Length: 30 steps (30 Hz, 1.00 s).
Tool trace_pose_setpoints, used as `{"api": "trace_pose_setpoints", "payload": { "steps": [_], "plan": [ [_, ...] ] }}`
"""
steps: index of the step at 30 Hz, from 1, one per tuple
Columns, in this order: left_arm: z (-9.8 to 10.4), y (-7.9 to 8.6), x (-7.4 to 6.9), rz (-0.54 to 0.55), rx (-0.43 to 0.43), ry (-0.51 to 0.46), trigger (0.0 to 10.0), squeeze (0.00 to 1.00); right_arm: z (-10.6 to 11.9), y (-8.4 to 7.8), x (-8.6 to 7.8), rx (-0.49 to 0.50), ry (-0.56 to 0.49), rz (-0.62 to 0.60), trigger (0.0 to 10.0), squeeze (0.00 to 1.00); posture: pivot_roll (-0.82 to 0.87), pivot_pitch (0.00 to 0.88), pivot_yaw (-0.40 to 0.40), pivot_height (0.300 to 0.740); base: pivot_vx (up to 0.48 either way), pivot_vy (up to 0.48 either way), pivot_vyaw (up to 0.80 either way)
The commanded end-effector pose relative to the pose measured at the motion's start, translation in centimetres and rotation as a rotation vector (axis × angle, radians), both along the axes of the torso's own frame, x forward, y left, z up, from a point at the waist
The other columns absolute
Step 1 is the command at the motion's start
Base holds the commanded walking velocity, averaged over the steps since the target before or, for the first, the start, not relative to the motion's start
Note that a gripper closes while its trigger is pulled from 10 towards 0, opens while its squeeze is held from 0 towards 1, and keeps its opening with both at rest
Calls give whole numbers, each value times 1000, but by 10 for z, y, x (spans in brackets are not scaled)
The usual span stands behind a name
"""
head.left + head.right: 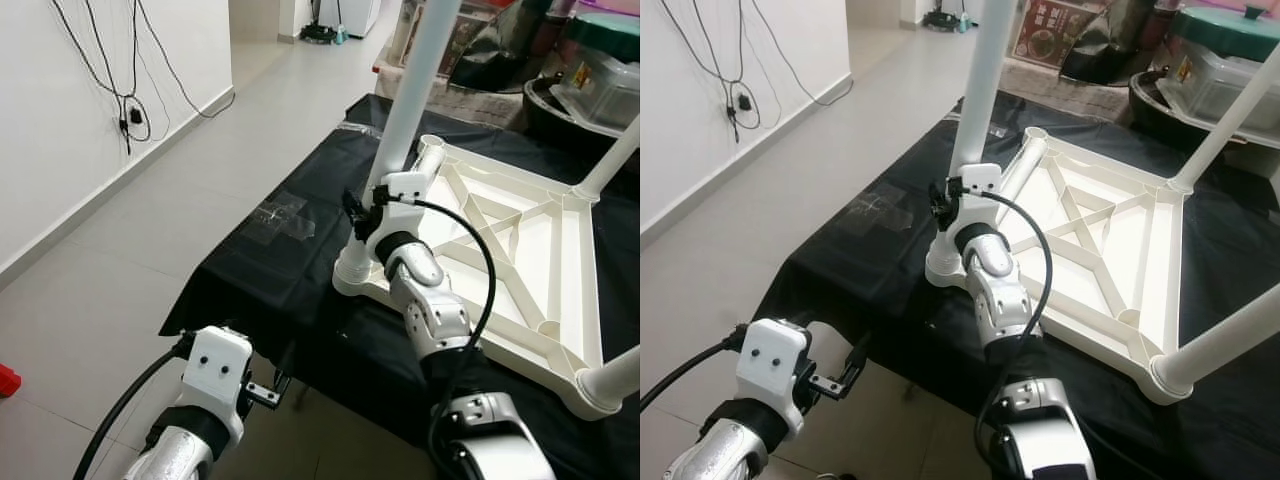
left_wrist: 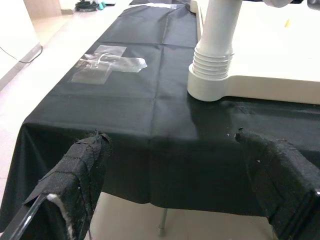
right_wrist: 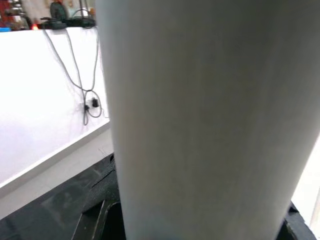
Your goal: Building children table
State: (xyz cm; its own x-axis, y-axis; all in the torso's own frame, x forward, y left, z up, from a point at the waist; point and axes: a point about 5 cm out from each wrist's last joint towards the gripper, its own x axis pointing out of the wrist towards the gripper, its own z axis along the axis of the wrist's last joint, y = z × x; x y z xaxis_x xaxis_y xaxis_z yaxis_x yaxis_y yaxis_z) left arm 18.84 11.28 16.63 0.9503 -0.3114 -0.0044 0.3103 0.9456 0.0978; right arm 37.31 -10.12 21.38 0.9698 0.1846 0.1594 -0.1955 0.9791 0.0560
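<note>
One black cloth [image 1: 300,260] covers a low platform whose near edge and left corner drop onto pale floor tiles [image 1: 150,210]; open floor runs along the robot's left up to a white wall [image 1: 60,120] with hanging cables [image 1: 128,105].

One white plastic table top [image 1: 520,250] lies upside down on the cloth, its ribbed underside up, with diagonal braces crossing inside a rectangular rim. Its near-left corner sits close to the cloth's front edge. Three round, smooth white legs are counted standing in corner sockets: the near-left leg [image 1: 415,80], a far-right leg [image 1: 615,160] and a near-right leg [image 1: 615,375]. The far-left socket [image 1: 430,150] is an open tube. The near-left leg's base has a ridged collar [image 2: 211,67].

Two patches of clear tape [image 1: 283,217] lie crossed on the cloth, left of the table.

The right gripper [image 1: 362,215] is at the near-left leg just above its socket, fingers closed around it; the right wrist view shows the leg pressed between them. The left gripper [image 2: 180,185] hangs low before the cloth's front edge, its fabric-wrapped fingers [image 2: 82,172] spread wide, holding nothing.
</note>
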Motion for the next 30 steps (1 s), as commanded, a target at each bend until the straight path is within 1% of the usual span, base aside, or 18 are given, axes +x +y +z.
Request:
{"api": "trace_pose_setpoints", "payload": {
  "steps": [1,2,4,7,9,10,11,13,14,17,18,21,22,26,27,29,30],
  "plan": [
    [-4,1,0,-2,15,16,10000,0,-20,-8,-1,-17,86,-61,10000,0,235,152,-112,740,0,0,0],
    [-4,1,0,-2,15,15,10000,0,-20,-6,-2,-14,90,-104,10000,0,234,152,-110,740,0,0,0],
    [-4,1,0,-2,15,15,10000,0,-20,-6,-2,-14,90,-104,10000,0,234,152,-110,740,0,0,0],
    [-5,1,1,-4,14,17,10000,0,-16,-2,-2,7,90,-241,10000,0,235,155,-111,740,0,0,0],
    [-5,1,1,-4,14,17,10000,0,-16,-2,-2,7,90,-241,10000,0,235,155,-111,740,0,0,0],
    [-5,1,1,-5,15,17,10000,0,-11,0,-2,29,78,-311,10000,0,237,156,-111,740,0,0,0],
    [-5,1,1,-5,15,17,10000,0,-9,1,-3,53,72,-341,10000,0,237,156,-111,740,0,0,0],
    [-5,1,1,-6,15,17,10000,0,-6,3,-4,89,73,-380,10000,0,240,157,-110,740,0,0,0],
    [-5,1,1,-6,15,17,10000,0,-6,3,-4,89,73,-380,10000,0,240,157,-110,740,0,0,0],
    [-4,1,1,-7,15,16,10000,0,-5,5,-6,105,78,-446,10000,0,241,158,-108,740,0,0,0],
    [-4,1,1,-8,15,16,10000,0,-5,4,-7,115,82,-474,10000,0,242,159,-107,740,0,0,0],
    [-4,1,1,-9,15,16,10000,0,-5,4,-7,122,85,-494,10000,0,242,159,-107,740,0,0,0],
    [-4,0,0,-12,14,17,10000,0,-5,4,-8,137,90,-516,10000,0,242,160,-105,740,0,0,0],
    [-4,-2,-1,-33,7,21,10000,0,-8,-1,-11,181,137,-676,10000,0,244,161,-105,740,0,0,0],
    [-4,-2,-1,-33,7,21,10000,0,-8,-1,-11,181,137,-676,10000,0,244,161,-105,740,0,0,0],
    [-5,-4,-2,-51,2,28,10000,0,-8,-3,-13,192,157,-733,10000,0,246,162,-103,740,0,0,0],
    [-5,-4,-2,-51,2,28,10000,0,-8,-3,-13,192,157,-733,10000,0,246,162,-103,740,0,0,0]
  ]
}}
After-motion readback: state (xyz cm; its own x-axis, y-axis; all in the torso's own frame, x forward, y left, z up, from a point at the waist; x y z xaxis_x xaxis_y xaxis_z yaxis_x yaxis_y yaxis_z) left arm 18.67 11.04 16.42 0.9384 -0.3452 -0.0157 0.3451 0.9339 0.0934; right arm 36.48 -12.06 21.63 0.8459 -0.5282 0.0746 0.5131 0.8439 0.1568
